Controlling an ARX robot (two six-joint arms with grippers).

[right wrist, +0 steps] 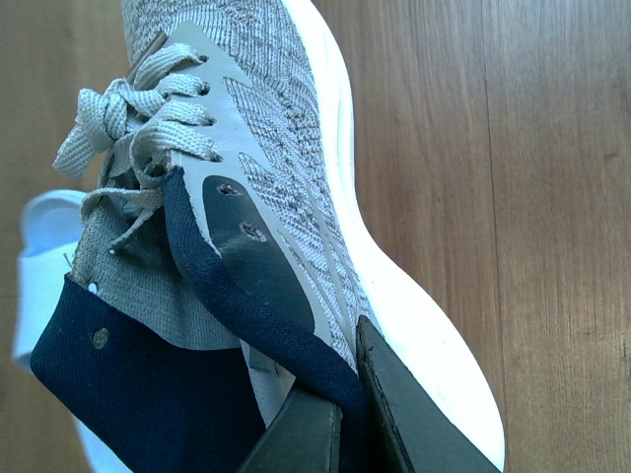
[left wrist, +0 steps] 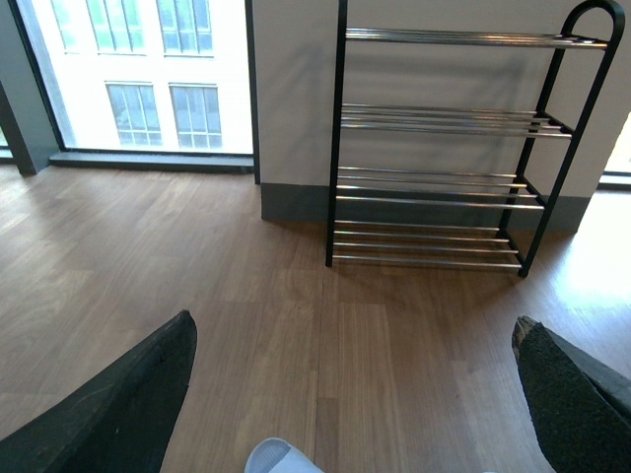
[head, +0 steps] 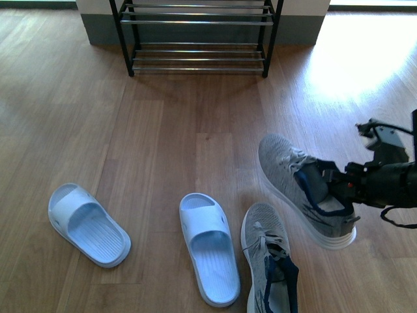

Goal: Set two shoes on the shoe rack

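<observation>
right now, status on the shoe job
Right gripper shut on grey sneaker, at the collar. Left gripper open, holding nothing. Shoe rack holds no shoes yet. Nothing on the floor between.

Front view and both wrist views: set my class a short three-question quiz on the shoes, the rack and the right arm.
1. True or false: the shoe rack already holds a shoe.
2. On the right arm, the jaws are shut on: A a pale blue slide; B the grey sneaker; C a rack bar.
3. How many pale blue slides lie on the floor?
Key: 1 false; 2 B; 3 two.
</observation>
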